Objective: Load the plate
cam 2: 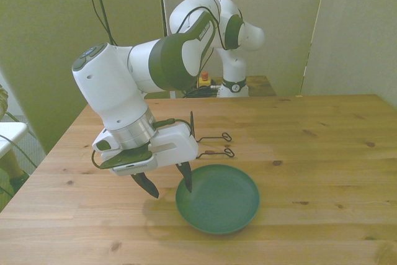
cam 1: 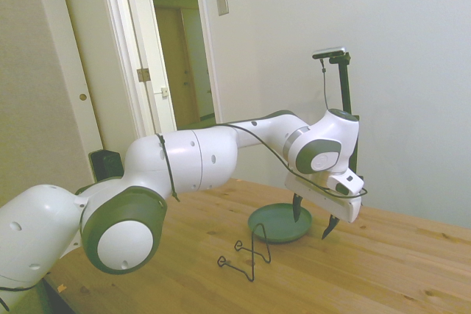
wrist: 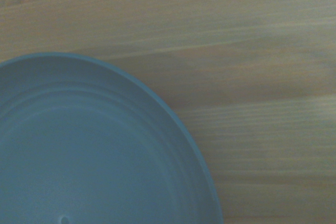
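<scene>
Only wrist view (wrist: 94, 145) shows plate's rings (faint)

I read an indoor room set up as a robot test area, white panelled door (cam 1: 163, 49) ajar onto a hallway, plain walls (cam 1: 412, 71), wooden counter (cam 2: 322, 147), folding screen panels (cam 2: 248, 4) behind the arm
</scene>
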{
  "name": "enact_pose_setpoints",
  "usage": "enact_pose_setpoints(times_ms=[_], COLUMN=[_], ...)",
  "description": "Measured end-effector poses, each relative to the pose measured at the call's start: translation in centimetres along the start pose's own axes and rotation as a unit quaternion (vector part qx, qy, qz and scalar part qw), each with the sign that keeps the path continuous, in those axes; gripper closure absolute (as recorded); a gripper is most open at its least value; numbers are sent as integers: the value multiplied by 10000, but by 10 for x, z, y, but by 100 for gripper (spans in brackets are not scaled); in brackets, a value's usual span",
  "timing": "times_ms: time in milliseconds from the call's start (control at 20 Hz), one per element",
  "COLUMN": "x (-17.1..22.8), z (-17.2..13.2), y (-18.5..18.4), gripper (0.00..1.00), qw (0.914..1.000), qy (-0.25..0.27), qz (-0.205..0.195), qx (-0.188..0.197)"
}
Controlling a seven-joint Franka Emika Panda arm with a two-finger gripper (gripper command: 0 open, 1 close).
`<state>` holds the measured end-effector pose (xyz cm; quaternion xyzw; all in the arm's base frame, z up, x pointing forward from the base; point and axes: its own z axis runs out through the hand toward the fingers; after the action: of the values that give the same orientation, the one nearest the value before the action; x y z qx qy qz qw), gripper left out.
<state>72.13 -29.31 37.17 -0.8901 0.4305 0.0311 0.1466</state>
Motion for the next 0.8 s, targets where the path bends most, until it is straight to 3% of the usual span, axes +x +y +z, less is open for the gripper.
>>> enact_pose_setpoints(times_ms=[800], x=[-2], z=[19], y=[-8], gripper=[100], qw=[9998], qy=[-89], qz=[-184], qx=[-48])
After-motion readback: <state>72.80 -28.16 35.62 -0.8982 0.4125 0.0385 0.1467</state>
